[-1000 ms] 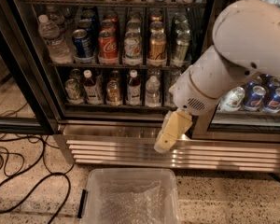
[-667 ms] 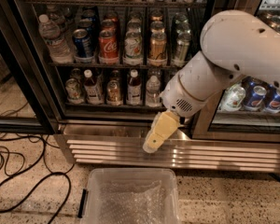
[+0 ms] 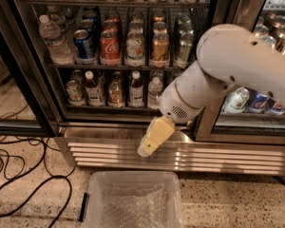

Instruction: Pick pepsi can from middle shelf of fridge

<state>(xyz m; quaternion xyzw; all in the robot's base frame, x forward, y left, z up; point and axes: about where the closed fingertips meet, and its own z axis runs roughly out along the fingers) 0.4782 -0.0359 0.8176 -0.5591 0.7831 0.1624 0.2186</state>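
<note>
The pepsi can point(image 3: 84, 44), blue with a silver top, stands at the front left of the middle shelf point(image 3: 133, 66) of the fridge point(image 3: 37, 94). A red Coca-Cola can point(image 3: 110, 47) is right beside it. My gripper point(image 3: 149, 140), tan coloured, hangs from the white arm point(image 3: 228, 65) in front of the fridge's slatted steel base point(image 3: 204, 155). It is well below and to the right of the pepsi can and holds nothing.
A clear plastic bin point(image 3: 133, 198) sits on the floor right below the gripper. Black cables point(image 3: 19, 189) lie on the floor at the left. A water bottle point(image 3: 52, 39), a gold can point(image 3: 160, 46) and small bottles point(image 3: 135, 87) fill the shelves. More cans point(image 3: 256, 101) sit behind the right door.
The arm has swung to the left and the gripper has moved left and slightly lower, along the front of the fridge's base. The cans have not moved.
</note>
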